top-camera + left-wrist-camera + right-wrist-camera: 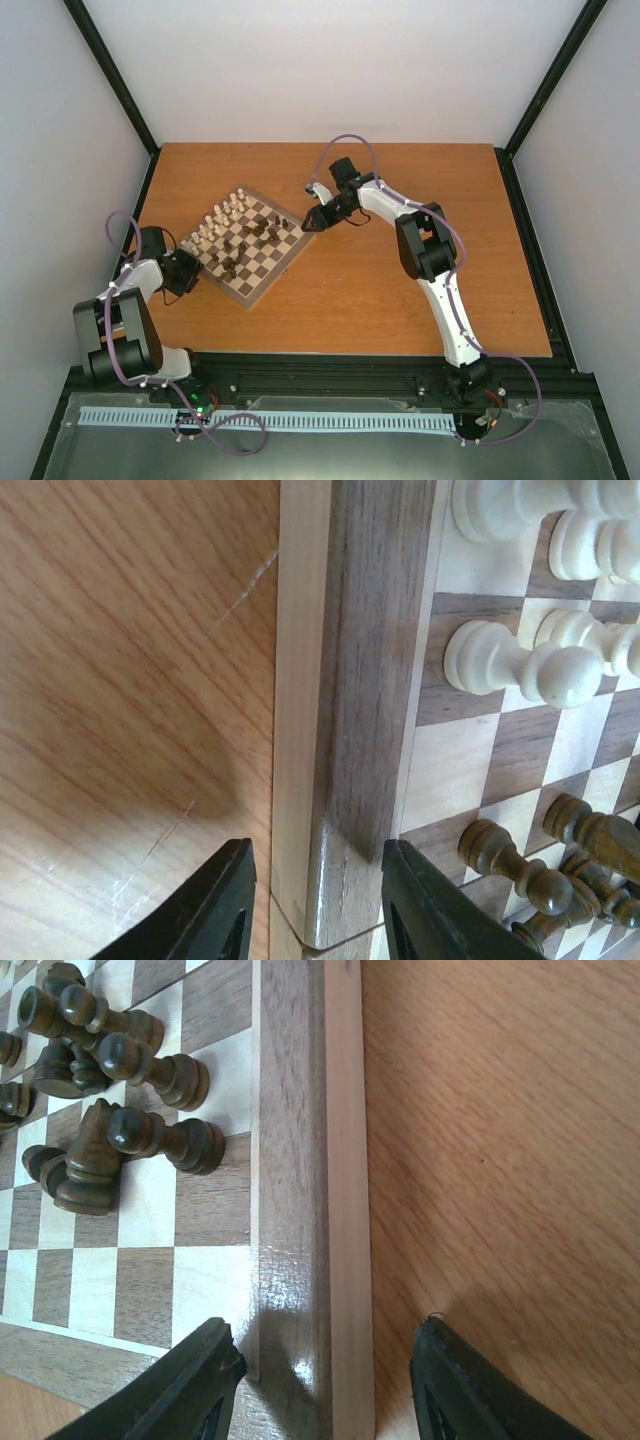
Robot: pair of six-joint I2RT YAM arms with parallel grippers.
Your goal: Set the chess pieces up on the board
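Note:
The board [270, 265] lies turned like a diamond on the left half of the table. Cream-white chess pieces [218, 222] stand in rows along its upper-left side. Dark brown pieces [250, 240] are bunched near its middle. My left gripper [190, 268] is at the board's left corner. In the left wrist view it [318, 910] is open, astride the border [370, 680], with a sliver of table beside one finger. My right gripper [312, 222] is at the right corner. In the right wrist view it [325, 1380] is open wide over the border [290, 1160], near the dark pieces [150, 1130].
The brown wooden table [420, 300] stretches to the right of the board. White walls and black corner posts [120, 80] close in the back and sides. A black rail [330, 365] runs along the near edge by the arm bases.

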